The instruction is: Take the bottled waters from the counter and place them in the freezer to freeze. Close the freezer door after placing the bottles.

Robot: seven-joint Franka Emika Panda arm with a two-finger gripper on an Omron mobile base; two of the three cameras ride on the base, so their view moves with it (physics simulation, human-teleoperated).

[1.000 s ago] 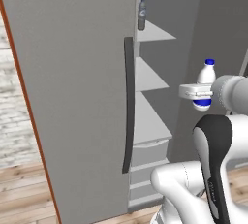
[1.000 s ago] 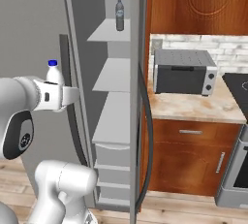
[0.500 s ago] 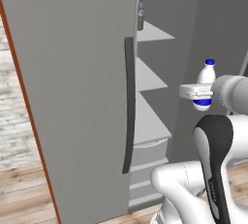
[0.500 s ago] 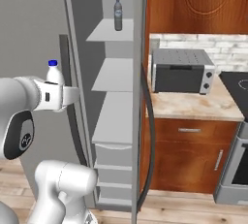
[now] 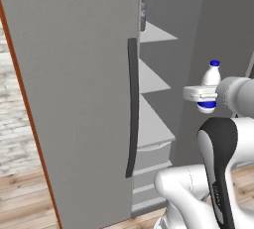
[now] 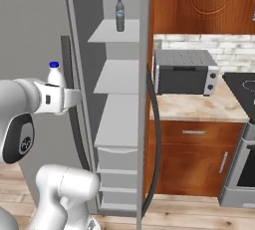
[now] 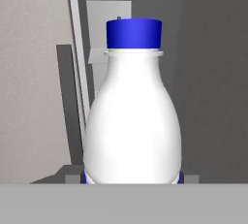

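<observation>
My gripper (image 5: 204, 97) (image 6: 62, 97) is shut on the clear-white bottled water (image 5: 211, 80) (image 6: 55, 75) (image 7: 133, 121), which stands upright, blue cap on top, in front of the open freezer (image 5: 154, 79) (image 6: 117, 69) at mid-shelf height. The bottle is outside the compartment, and in the hand view the gripper covers its lower part. The grey bottled water (image 5: 143, 15) (image 6: 120, 16) stands upright on the top shelf inside. The freezer door (image 6: 144, 139) (image 5: 228, 25) is swung wide open, edge-on in the right base view, its dark handle (image 6: 157, 124) facing the counter (image 6: 199, 108).
A closed grey door (image 5: 74, 99) with a long dark handle (image 5: 131, 109) (image 6: 66, 69) flanks the compartment on the left. A grey toaster oven (image 6: 185, 72) sits on the counter, with a black stovetop (image 6: 243, 82) further right. Drawers (image 6: 117, 162) fill the freezer's bottom.
The whole picture has shifted slightly, so the camera has crept. The bottle stays in my gripper at the same height, and the grey bottle has not moved.
</observation>
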